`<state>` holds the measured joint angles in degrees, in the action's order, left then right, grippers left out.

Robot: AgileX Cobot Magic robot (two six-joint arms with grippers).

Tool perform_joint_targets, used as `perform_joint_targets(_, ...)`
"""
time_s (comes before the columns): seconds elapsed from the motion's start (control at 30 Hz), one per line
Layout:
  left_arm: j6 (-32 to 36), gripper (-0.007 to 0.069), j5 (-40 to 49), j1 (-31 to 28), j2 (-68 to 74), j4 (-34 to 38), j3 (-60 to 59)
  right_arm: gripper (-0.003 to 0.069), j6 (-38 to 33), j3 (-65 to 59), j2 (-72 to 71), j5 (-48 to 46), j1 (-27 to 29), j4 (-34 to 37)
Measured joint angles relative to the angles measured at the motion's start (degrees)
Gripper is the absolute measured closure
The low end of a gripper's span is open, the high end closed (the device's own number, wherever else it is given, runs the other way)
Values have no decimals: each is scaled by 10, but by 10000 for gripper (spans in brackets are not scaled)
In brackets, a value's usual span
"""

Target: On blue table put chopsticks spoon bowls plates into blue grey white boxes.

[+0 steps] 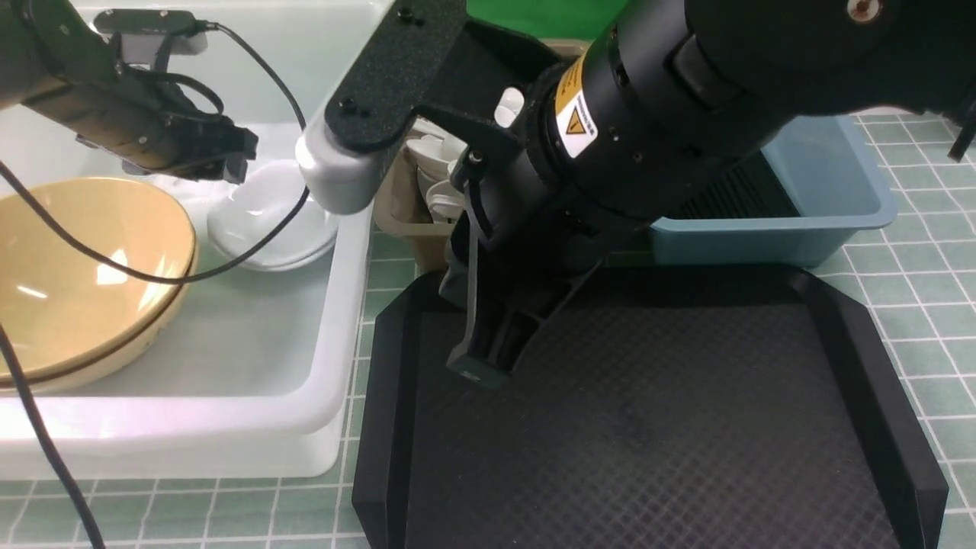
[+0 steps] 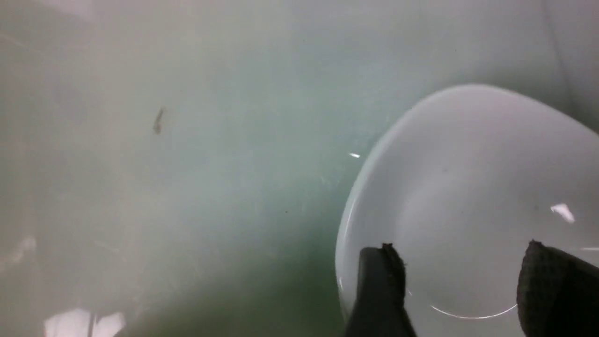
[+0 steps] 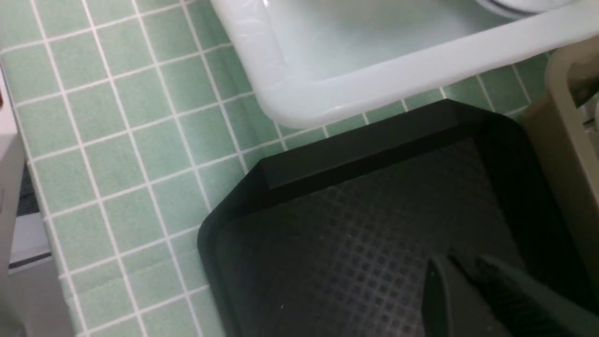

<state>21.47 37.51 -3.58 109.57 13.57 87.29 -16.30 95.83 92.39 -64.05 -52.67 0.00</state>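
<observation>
Left gripper [image 2: 461, 262] released over a white plate [image 2: 468, 187] in the white tub [image 1: 335, 305] — right gripper [image 3: 457, 262] clenched on nothing above the black tray [image 1: 648, 419].

The left wrist view shows the left gripper's fingers [image 2: 379, 290] standing apart over the plate. The plate lies hollow side up in the tub, and its rounded outline gives no clear long axis. The front view adds the tan bowl [image 1: 76, 267] at the frame's left — mouth up, slightly tilted — plus the taupe box [image 1: 396, 213] and blue box [image 1: 839, 206] along the top. The right wrist view shows green tabletop [image 3: 117, 140] tiles beside the tray's corner.
</observation>
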Motion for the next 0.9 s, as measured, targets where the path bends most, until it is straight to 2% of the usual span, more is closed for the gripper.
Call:
perform_joint_targets(0.07, 0, 203, 17, 0, -10, -2, 17, 561, 4, 0, 0, -6, 0, 0)
perform_joint_targets(0.13, 0, 186, 44, 1, -22, -2, 35, 561, 10, 0, 0, -7, 0, 0)
perform_joint_targets(0.3, -15, 202, 150, 9, -83, -1, 106, 559, 16, 0, 0, -7, 0, -7)
perform_joint_targets(0.43, -26, 295, 208, 34, -150, -7, 126, 558, 20, 0, 0, -8, 0, -14)
perform_joint_targets(0.63, -53, 570, 331, 90, -270, -53, 85, 551, 24, 0, -12, -32, 0, -23)
perform_joint_targets(0.67, -53, 570, 331, 90, -270, -53, 85, 551, 24, 0, -13, -34, 0, -23)
perform_joint_targets(0.73, -60, 620, 341, 102, -317, -70, 31, 547, 25, 0, -29, -45, 0, -24)
perform_joint_targets(0.9, -71, 623, 330, 104, -436, -83, -105, 543, 26, -11, -74, -51, 0, -24)
